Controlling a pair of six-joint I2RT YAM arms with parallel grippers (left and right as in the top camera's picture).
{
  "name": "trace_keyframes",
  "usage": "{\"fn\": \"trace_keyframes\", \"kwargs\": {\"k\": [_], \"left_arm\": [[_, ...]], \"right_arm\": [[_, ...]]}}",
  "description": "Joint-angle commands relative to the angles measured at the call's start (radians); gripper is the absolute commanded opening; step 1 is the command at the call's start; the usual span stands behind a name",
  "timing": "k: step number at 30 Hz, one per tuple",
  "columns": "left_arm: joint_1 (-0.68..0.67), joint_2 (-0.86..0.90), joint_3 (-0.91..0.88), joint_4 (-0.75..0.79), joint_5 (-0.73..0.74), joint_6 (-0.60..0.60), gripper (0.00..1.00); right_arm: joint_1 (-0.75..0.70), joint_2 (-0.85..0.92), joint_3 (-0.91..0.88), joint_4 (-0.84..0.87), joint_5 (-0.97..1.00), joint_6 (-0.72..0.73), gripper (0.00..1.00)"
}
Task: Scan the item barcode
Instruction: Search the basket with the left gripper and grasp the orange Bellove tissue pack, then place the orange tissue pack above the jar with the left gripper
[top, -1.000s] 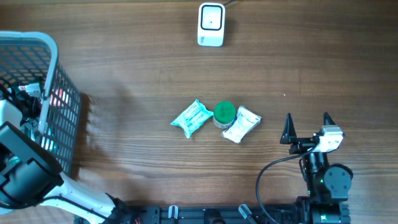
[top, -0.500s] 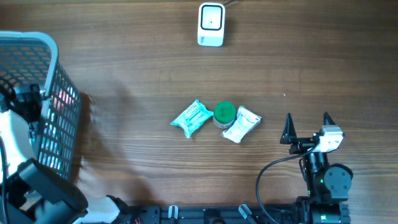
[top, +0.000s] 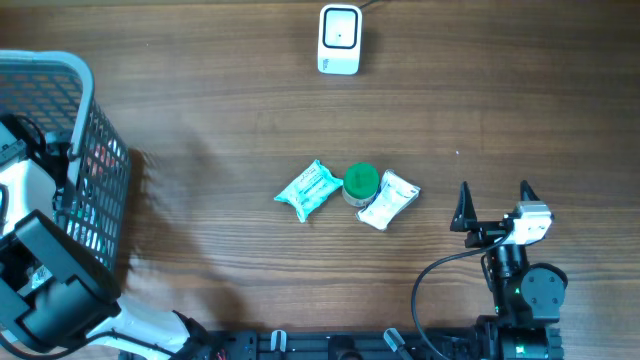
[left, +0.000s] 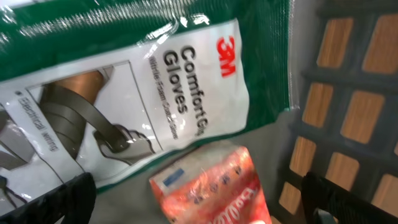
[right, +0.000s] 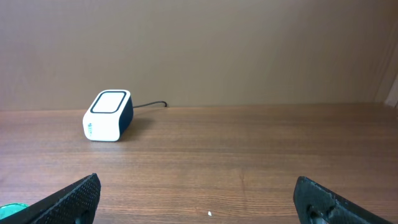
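My left gripper (left: 200, 200) is down inside the basket (top: 80, 75) with its jaws open. A red packet (left: 214, 185) lies loose between the fingers and touches neither. Beside it is a green-and-white 3M gloves packet (left: 124, 87). A teal packet (top: 308, 189), a green-lidded jar (top: 360, 181) and a white packet (top: 388, 200) lie together mid-table. The white barcode scanner (top: 339, 40) stands at the far edge and also shows in the right wrist view (right: 107, 116). My right gripper (top: 493, 205) rests open and empty, right of the white packet.
The basket's dark mesh wall (left: 348, 81) rises close on the right of my left fingers. The scanner's cable (right: 152, 104) trails off behind it. Bare wooden table (top: 230, 110) lies between the basket, the scanner and the three items.
My left gripper has opened inside the basket, and the left arm has shifted a little over it. The right arm and the items on the table have not moved.
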Motion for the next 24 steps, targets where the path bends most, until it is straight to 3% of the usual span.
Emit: {"fn": "trace_keyframes", "kwargs": {"k": [1,13,14,15,16,18,19,24], "left_arm": [[-0.008,-0.003,0.056,-0.046,0.038,-0.002,1.0],[-0.037,0.097,0.075,-0.023,0.034,-0.028,1.0],[-0.043,0.103,0.075,-0.019,0.034,-0.028,0.95],[-0.051,0.108,0.075,-0.018,0.033,-0.028,0.78],[-0.056,0.109,0.075,-0.015,0.033,-0.028,0.49],[-0.056,0.109,0.075,-0.003,0.031,-0.027,0.14],[-0.054,0.109,0.075,0.0,0.025,-0.027,0.04],[-0.005,0.069,0.098,0.023,0.028,-0.004,0.04]], "right_arm": [[0.0,-0.007,-0.001,0.002,0.006,-0.009,1.0],[0.0,-0.007,-0.001,0.002,0.006,-0.009,1.0],[0.0,-0.007,-0.001,0.002,0.006,-0.009,1.0],[0.0,-0.007,-0.001,0.002,0.006,-0.009,1.0],[0.0,-0.007,-0.001,0.002,0.006,-0.008,1.0],[0.0,-0.007,-0.001,0.002,0.006,-0.009,1.0],[0.0,-0.007,-0.001,0.002,0.006,-0.008,1.0],[0.0,-0.007,-0.001,0.002,0.006,-0.009,1.0]]}}
